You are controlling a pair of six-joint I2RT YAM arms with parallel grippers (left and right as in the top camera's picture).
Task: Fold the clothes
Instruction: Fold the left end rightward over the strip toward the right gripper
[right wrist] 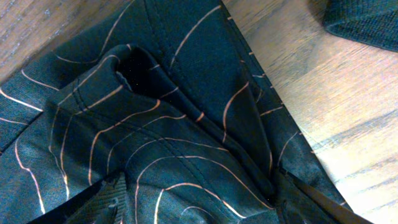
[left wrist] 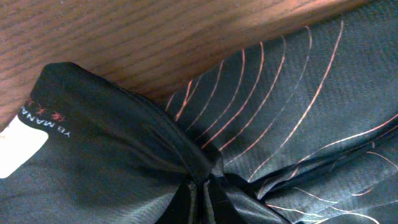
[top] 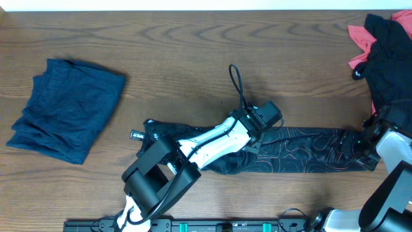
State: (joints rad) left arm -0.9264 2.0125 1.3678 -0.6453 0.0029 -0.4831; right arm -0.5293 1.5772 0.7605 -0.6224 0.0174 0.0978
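The black jersey (top: 302, 151) with thin contour lines lies stretched in a long band across the front of the table. My left gripper (top: 257, 129) is over its middle and is shut on a pinched fold of the jersey (left wrist: 202, 183); a white neck label (left wrist: 18, 146) shows beside it. My right gripper (top: 362, 147) is at the jersey's right end. Its fingers (right wrist: 202, 202) stand wide apart with bunched jersey fabric (right wrist: 161, 124) lying between them. A folded navy-blue garment (top: 67, 109) lies at the left. A black and coral-pink garment (top: 386, 45) is heaped at the far right corner.
The wooden table (top: 193, 45) shows bare wood at the back. A black cable loop (top: 238, 84) rises from the left wrist. A dark garment's edge (right wrist: 367, 22) shows at the top right of the right wrist view.
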